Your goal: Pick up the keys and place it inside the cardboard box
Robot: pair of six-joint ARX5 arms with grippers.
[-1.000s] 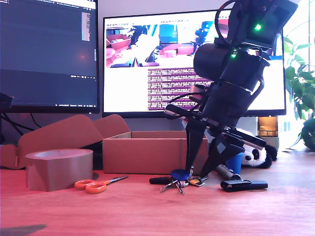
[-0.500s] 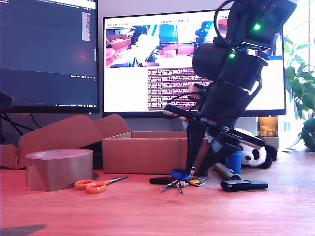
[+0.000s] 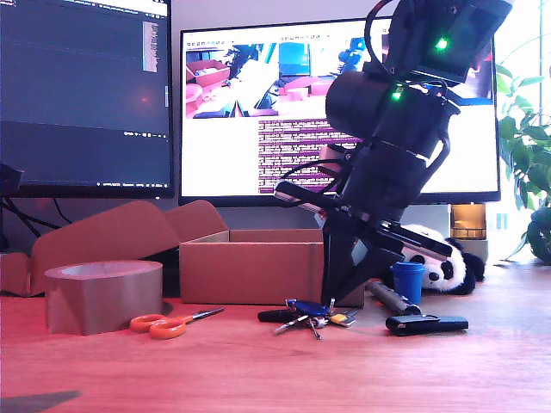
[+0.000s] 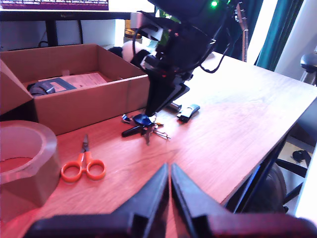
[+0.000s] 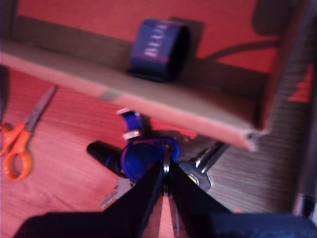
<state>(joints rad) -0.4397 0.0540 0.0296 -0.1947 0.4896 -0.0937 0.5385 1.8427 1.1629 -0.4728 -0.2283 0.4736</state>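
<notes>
Lying on the table [image 3: 258, 379] just in front of the box [image 3: 250, 268], the keys [image 3: 312, 314] sit low and centre in the exterior view, the blue fob [image 5: 146, 157] uppermost and the black-headed key [image 4: 132, 130] sticking out toward that view's left. My second gripper [image 5: 165, 174] comes down on them from above, jaws drawn together to a thin slit right at the fob's rim; whether metal is actually pinched between the tips I cannot tell, since the wrist picture is blurred there. I judge the steep tilt of that arm is there to let the tips reach the bunch without knocking the box wall behind it. The bunch has not left the wood, so the lift and the carry over the near wall are not yet done. The box stands open with a few items already inside, so clearing its wall looks like the main concern. My first gripper [image 4: 168, 191] hangs well apart, jaws closed on nothing, looking across the scissors [image 4: 83, 166] and tape [image 4: 22, 163]. A black gadget [image 3: 426, 323] lies toward the exterior view's lower right
</notes>
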